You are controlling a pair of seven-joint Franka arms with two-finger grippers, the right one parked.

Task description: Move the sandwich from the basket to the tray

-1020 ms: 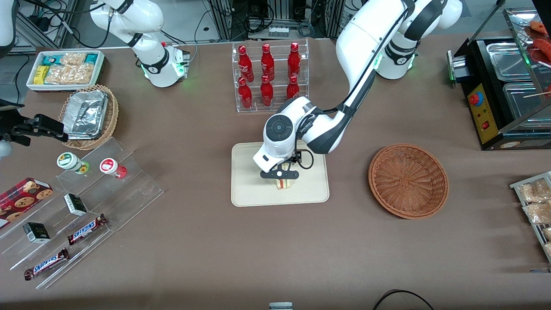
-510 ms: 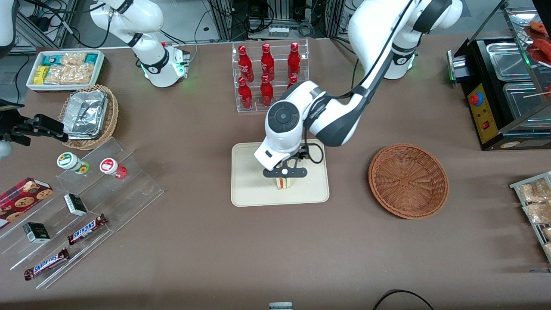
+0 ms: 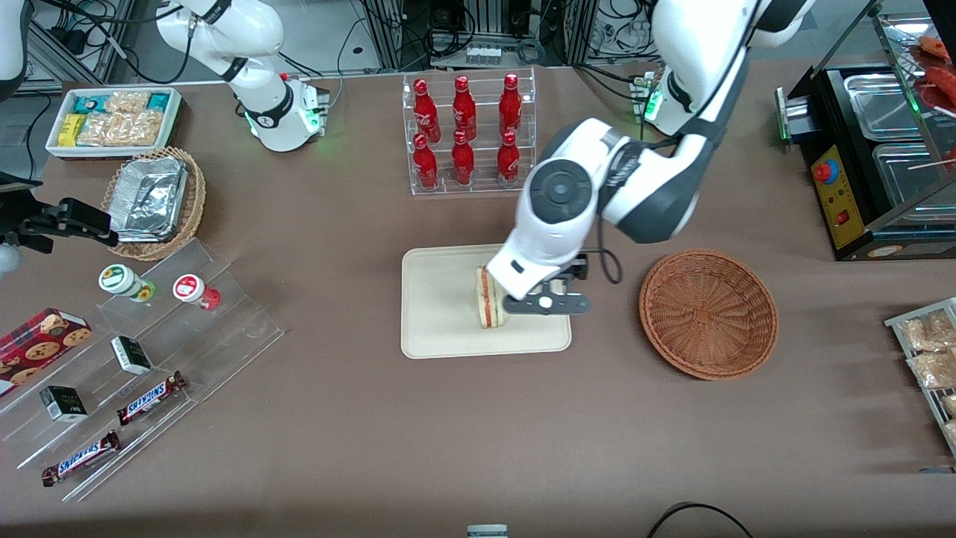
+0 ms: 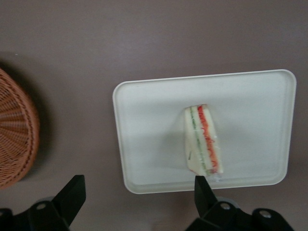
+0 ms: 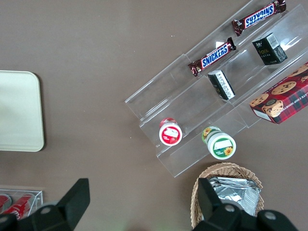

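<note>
Sandwich on tray, gripper clear of it.

Sandwich stands on its edge on the tray, w/ red and green filling layers showing; nothing touches it. Left gripper hovers above the tray's edge toward the basket, fingers spread wide, holding nothing. Basket sits on the table near the tray, toward the working arm's end, approx. level w/ it. Rack of red bottles stands farther from the front camera than the tray.
</note>
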